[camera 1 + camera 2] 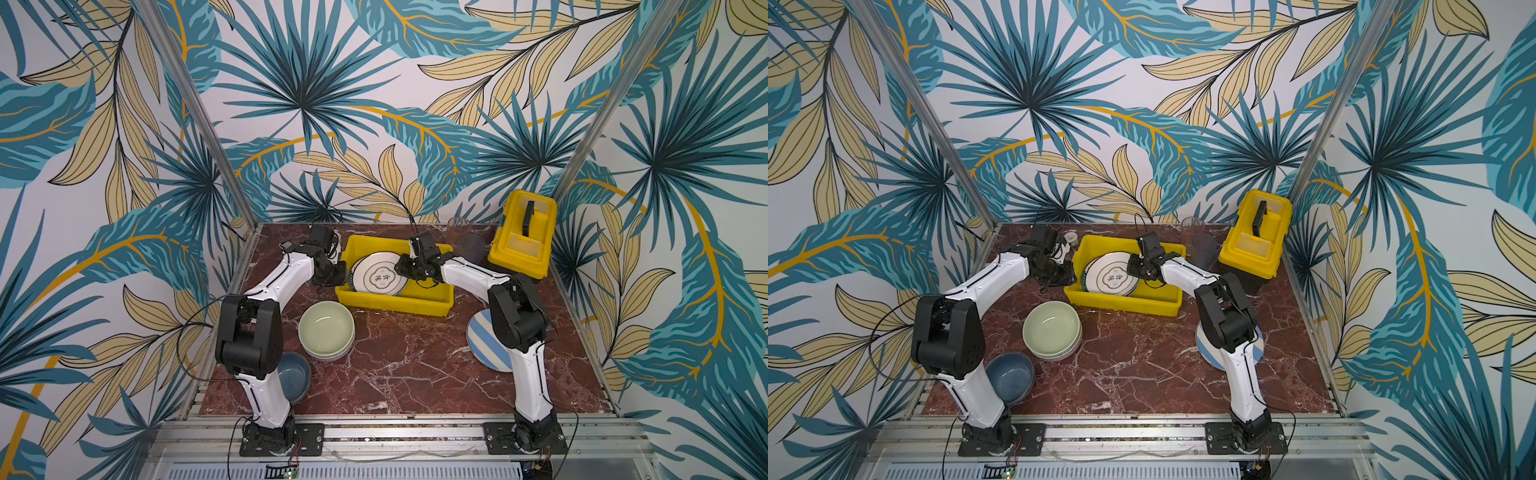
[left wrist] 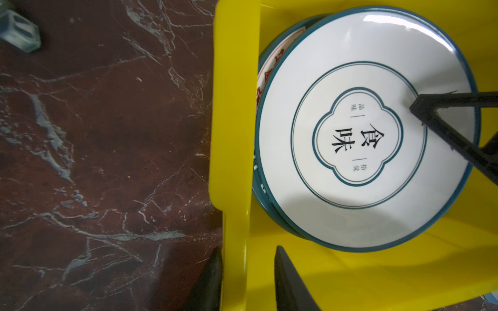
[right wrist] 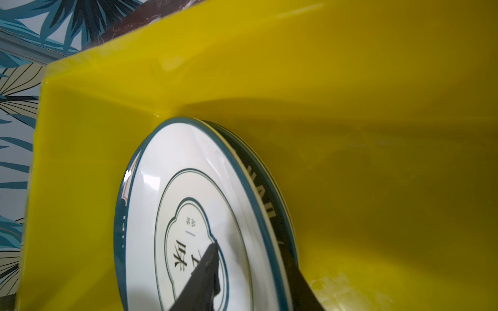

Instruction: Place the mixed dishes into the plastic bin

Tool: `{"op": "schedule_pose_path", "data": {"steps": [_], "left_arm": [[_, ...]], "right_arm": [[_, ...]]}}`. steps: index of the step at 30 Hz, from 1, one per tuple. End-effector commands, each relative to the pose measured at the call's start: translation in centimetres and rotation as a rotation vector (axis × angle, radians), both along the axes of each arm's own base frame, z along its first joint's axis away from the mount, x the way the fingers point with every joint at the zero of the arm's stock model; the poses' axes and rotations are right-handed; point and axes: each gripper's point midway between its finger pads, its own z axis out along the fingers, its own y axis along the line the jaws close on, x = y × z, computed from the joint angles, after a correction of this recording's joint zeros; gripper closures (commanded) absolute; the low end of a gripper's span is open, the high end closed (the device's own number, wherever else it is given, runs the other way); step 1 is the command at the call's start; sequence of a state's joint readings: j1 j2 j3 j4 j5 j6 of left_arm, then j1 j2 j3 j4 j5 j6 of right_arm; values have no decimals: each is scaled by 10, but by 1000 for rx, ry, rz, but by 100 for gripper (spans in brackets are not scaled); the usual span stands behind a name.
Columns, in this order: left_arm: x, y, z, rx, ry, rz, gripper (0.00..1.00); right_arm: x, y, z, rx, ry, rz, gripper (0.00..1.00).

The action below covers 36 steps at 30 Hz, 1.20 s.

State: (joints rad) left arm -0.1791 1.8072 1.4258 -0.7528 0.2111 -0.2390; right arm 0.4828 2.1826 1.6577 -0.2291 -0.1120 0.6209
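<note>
Nearest sat a blue bowl [image 1: 296, 374], then a stack of green bowls [image 1: 326, 326] and a striped plate [image 1: 482, 345] partly under the right arm, all on the table [image 1: 415, 365] outside the bin [image 1: 390, 303]. Further back, the yellow bin held a white printed plate [image 1: 378, 276] lying on at least 1 other; the left gripper [image 2: 248, 249] straddled the bin's left wall, pinching or not I could not tell, while the right gripper [image 3: 250, 253] had its jaws parted, released, around that plate's right rim. Furthest back stood 2 tumblers [image 1: 471, 245] beside a yellow toolbox [image 1: 523, 235].
</note>
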Motion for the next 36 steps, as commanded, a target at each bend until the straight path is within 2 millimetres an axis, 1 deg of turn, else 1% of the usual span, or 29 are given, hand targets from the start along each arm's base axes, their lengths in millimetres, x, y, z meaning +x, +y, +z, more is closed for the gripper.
{"op": "schedule_pose_path", "data": {"steps": [1,5,9,11,15,20,27,32,36], "left_arm": [[10,-3,9,-21,-30,-14,67],[10,-3,7,-21,-26,-22,67],[9,-4,6,-22,-24,-25,67],[9,-4,6,-22,-24,-26,67],[9,-4,7,-22,-28,-30,67],[8,-4,7,-20,-27,-30,67],[8,-4,8,-21,-30,-31,67],[9,-4,7,-23,-27,-31,67],[10,-5,8,-28,-28,-33,67]], "right_arm": [[-7,-4,-6,-83,16,14,60],[-8,-10,0,-125,10,14,55],[-9,-16,5,-176,9,10,54],[-10,-21,5,-203,16,1,54],[-13,-27,7,-246,30,-1,48],[-17,-32,4,-285,53,0,46],[-23,-26,-2,-284,99,18,45],[-28,-15,-10,-276,135,47,41],[-31,-12,-17,-279,159,50,40]]}}
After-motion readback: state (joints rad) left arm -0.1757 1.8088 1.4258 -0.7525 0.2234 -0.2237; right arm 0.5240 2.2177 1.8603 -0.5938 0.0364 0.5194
